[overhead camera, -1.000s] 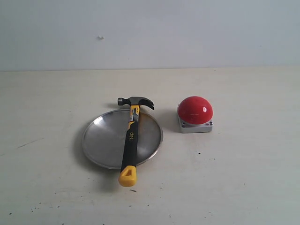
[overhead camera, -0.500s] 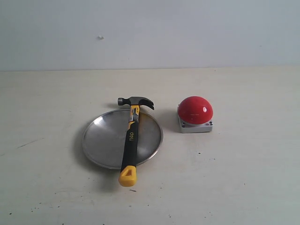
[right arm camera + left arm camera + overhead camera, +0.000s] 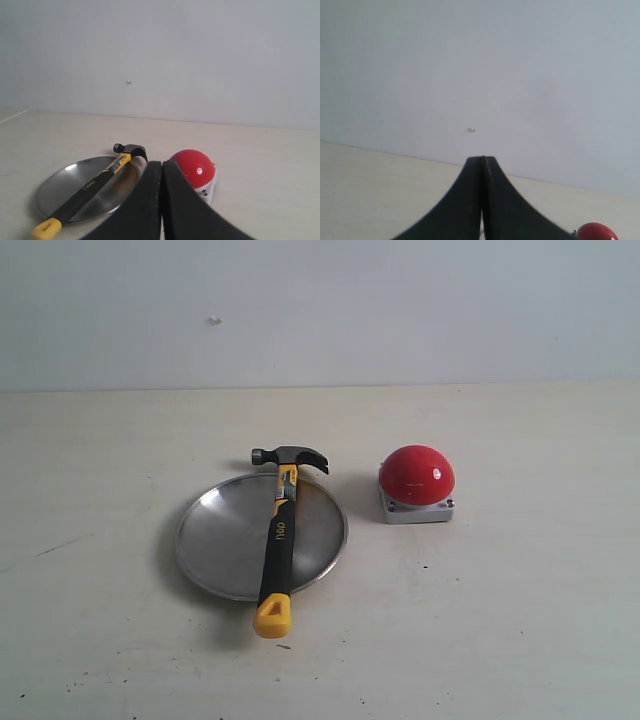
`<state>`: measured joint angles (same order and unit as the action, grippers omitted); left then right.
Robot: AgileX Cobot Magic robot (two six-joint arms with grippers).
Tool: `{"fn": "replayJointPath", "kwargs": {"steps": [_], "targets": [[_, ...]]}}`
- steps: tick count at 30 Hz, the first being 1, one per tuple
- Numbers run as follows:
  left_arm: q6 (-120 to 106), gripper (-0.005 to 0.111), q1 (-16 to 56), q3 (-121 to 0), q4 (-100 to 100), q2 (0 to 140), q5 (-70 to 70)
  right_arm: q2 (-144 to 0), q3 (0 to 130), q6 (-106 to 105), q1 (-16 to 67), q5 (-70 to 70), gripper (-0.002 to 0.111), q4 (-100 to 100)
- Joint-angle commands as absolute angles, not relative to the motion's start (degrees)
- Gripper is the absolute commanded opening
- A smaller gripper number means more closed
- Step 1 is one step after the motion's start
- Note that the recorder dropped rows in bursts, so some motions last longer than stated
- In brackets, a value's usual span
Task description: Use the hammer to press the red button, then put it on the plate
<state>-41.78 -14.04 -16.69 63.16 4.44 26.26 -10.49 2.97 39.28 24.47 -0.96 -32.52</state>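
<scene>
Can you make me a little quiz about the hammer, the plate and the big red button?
1. True or false: the black-and-yellow claw hammer lies across the round silver metal plate.
2. The glossy red dome button on its grey base is: A on the plate, B beside the plate, C under the hammer.
3. Fill in: the left pincer and the right pincer are both ____.

Key: 1 true; 2 B; 3 shut.
</scene>
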Motion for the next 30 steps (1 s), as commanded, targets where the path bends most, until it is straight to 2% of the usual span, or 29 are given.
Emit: {"fn": "replayJointPath", "kwargs": {"steps": [1, 4, 30], "targets": [[-41.6, 0.000, -14.3, -16.4, 63.1, 4.2, 26.0, -10.0, 2.8, 8.2, 24.2, -2.7, 0.000, -2.5], [-41.6, 0.000, -14.3, -16.4, 63.1, 4.2, 26.0, -9.1, 2.4, 2.4, 24.2, -2.7, 0.000, 3.0], [-41.7, 0.000, -14.3, -16.4, 63.1, 4.2, 26.8, -6.0, 0.0, 6.2, 24.2, -3.7, 0.000, 2.9]]}}
